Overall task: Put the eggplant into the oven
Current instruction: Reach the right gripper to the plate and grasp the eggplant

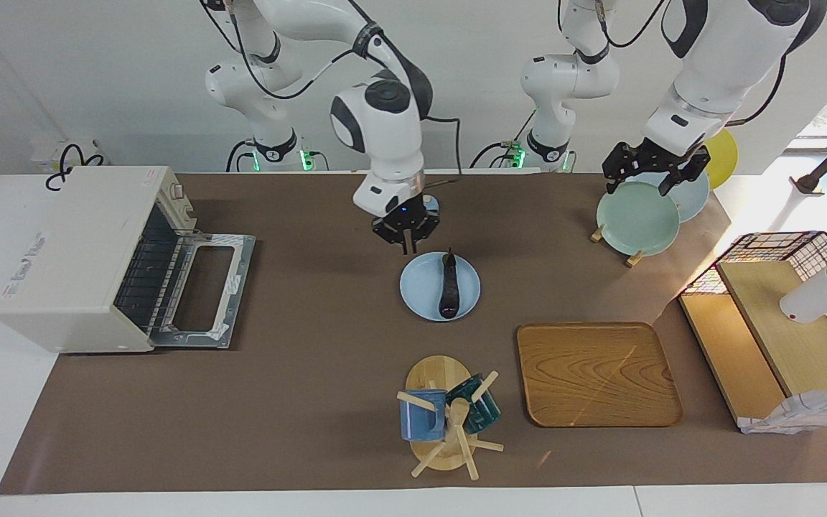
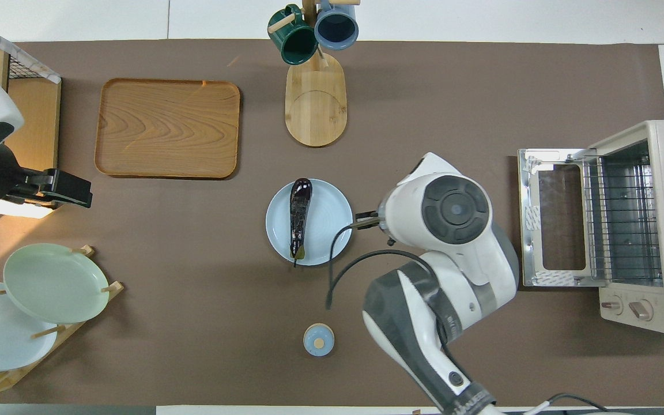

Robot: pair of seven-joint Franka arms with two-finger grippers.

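Observation:
The eggplant (image 1: 449, 287) (image 2: 299, 216) lies dark and glossy on a light blue plate (image 1: 421, 287) (image 2: 335, 227) in the middle of the table, its stem toward the robots. My right gripper (image 1: 406, 248) hangs over the plate's edge nearest the oven, apart from the eggplant. The cream oven (image 1: 76, 251) (image 2: 655, 225) stands at the right arm's end with its door (image 1: 205, 287) (image 2: 551, 225) folded down and the wire rack showing. My left gripper (image 1: 647, 176) (image 2: 78, 193) waits open between the plate rack and the wire shelf unit.
A small blue bell (image 2: 319, 339) sits between the plate and the robots. A wooden tray (image 1: 599, 373), a mug tree (image 1: 449, 416) with two mugs, a rack of plates (image 1: 636, 219) and a wire shelf unit (image 1: 779, 309) fill the left arm's half.

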